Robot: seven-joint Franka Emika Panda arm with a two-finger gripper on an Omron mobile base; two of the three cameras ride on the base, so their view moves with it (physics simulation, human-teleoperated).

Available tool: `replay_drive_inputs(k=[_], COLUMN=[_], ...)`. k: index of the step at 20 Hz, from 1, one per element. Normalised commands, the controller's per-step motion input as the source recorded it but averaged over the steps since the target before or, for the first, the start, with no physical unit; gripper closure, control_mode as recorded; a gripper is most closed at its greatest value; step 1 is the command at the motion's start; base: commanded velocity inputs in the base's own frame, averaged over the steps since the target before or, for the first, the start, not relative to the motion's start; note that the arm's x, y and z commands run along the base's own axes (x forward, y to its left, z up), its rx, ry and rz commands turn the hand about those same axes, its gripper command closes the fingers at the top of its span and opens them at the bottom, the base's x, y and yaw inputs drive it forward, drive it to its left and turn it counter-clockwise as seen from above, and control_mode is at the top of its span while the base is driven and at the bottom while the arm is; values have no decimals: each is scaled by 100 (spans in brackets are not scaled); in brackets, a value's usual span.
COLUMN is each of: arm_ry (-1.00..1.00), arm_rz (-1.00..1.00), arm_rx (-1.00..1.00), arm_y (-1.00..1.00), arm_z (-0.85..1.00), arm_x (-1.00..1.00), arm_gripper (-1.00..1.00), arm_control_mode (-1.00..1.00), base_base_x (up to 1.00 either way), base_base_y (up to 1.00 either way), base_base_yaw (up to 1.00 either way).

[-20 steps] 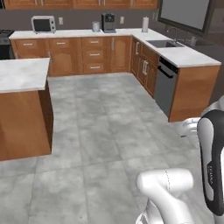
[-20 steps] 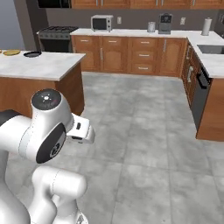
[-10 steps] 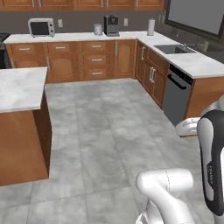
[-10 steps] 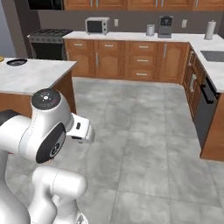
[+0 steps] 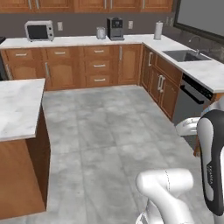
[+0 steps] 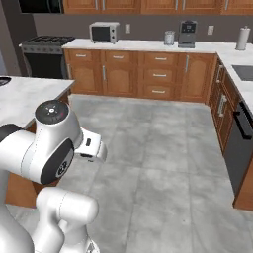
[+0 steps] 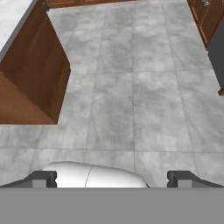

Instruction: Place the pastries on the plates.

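Dark flat rounded sliver sits on the white marble-topped wooden island, cut off by the left edge of the right base view. Could be a plate, but too little of it is in frame to tell.

Two-finger gripper: tips wide apart with nothing between them, hanging over the grey tiled floor. It is near the island's wooden corner and not touching it.

Back wall counter, left to right in the left base view:
- silver microwave
- small grey canister
- black coffee machine
- white paper-towel roll

Steel sink is set in the right-hand counter, with a dark dishwasher front below it. Black stove is just left of the microwave run.
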Motion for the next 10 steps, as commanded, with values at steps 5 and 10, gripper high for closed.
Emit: replay_drive_inputs(k=[5,10], arm_ry=[0,0], arm_rz=[0,0], arm_rx=[0,0], arm_y=[0,0], arm_z=[0,0], arm_x=[0,0], arm_gripper=[-100,-100], arm_control_mode=[100,100], base_base_x=[100,100], base_base_y=[-2,0], base_base_yaw=[0,0])
